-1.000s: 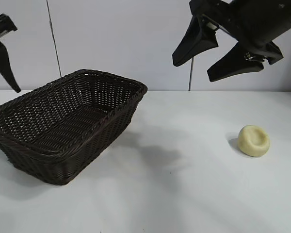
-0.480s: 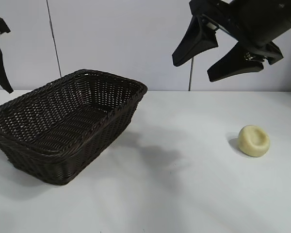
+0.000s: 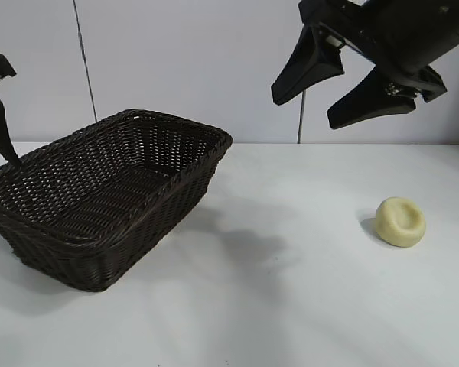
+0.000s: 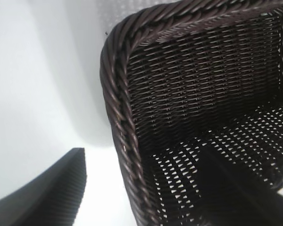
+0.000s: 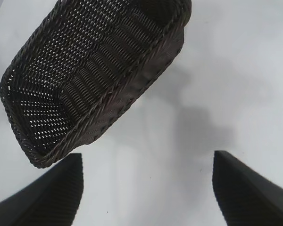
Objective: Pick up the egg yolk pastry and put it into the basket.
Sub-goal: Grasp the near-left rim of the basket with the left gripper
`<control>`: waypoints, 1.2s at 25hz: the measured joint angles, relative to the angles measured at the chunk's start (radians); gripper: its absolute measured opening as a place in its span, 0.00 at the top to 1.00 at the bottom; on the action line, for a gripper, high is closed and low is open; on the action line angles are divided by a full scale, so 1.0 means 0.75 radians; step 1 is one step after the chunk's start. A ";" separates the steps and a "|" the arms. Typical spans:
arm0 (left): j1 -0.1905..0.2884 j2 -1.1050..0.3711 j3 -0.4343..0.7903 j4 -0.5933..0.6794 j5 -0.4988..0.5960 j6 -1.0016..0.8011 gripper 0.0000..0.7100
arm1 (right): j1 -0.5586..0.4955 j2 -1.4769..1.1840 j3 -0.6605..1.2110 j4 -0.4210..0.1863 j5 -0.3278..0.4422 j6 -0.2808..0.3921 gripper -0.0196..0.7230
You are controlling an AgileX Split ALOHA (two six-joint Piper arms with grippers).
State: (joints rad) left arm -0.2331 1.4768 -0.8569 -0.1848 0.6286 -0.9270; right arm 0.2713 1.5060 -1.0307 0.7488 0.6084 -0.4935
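The egg yolk pastry (image 3: 400,222), a small pale yellow bun with a dimple, lies on the white table at the right. The dark woven basket (image 3: 107,195) stands at the left; it also shows in the left wrist view (image 4: 188,80) and the right wrist view (image 5: 85,75). My right gripper (image 3: 306,109) hangs open and empty high above the table, up and to the left of the pastry. My left gripper (image 4: 146,188) is open at the basket's left end, one finger outside the braided rim and one over the inside. One of its fingers (image 3: 1,130) shows at the exterior view's left edge.
The white table (image 3: 291,306) runs flat between basket and pastry. A pale wall with vertical seams (image 3: 80,61) stands behind. The pastry is out of both wrist views.
My left gripper has moved down and a little left toward the basket's left rim. The right gripper, basket and pastry have not moved.
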 joint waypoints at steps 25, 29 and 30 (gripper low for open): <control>0.000 0.378 0.000 -0.131 -0.235 0.050 0.86 | 0.000 0.000 0.000 0.001 -0.001 0.000 0.23; 0.000 0.376 0.000 -0.132 -0.212 0.049 0.86 | 0.000 0.000 0.000 0.001 0.003 0.000 0.23; 0.000 0.370 0.000 -0.132 -0.204 0.049 0.86 | 0.000 0.000 0.000 0.001 0.003 0.000 0.23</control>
State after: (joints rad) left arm -0.2331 1.7545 -0.8569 -0.2835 0.4754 -0.8902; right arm 0.2713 1.5060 -1.0307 0.7497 0.6104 -0.4935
